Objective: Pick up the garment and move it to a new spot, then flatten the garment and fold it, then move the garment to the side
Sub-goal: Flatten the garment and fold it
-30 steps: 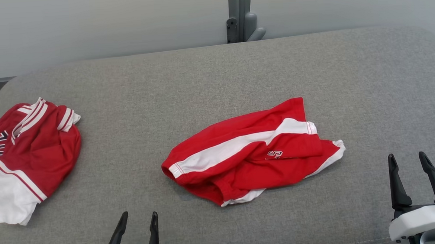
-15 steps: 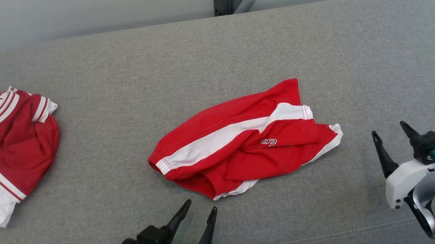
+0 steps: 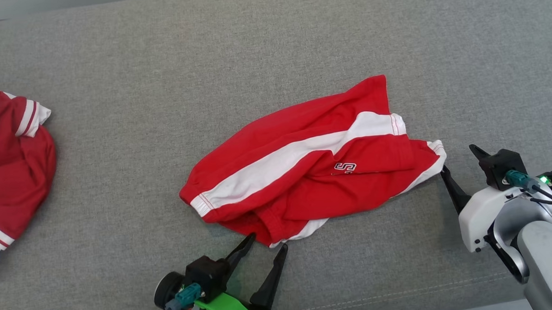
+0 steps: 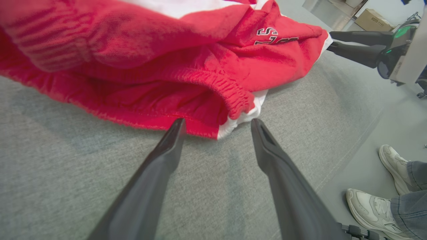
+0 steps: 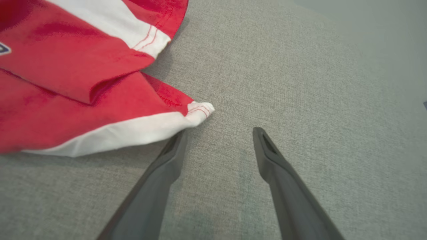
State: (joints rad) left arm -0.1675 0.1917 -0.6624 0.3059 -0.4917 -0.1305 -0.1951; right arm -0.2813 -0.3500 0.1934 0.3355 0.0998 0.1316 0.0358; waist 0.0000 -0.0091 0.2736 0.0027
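Red shorts (image 3: 305, 172) crumpled mid grey cushion (image 3: 157, 62); likely light, limp, sags when lifted, so take elastic waistband fold at front and white-trimmed leg corner; left gripper (image 3: 268, 240) wide open, empty, tips at waistband edge; right gripper (image 3: 456, 157) wide open, empty, 1 finger just beside hem corner; other red garment (image 3: 6, 155) far left, well apart

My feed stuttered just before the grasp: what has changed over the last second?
Both arms closed in on the red shorts: the left gripper came forward to their near edge, the right gripper in to their white-trimmed right corner. Nothing was taken hold of; both pairs of jaws stay open. The head view tilted down. The shorts and the other red garment lie unmoved.
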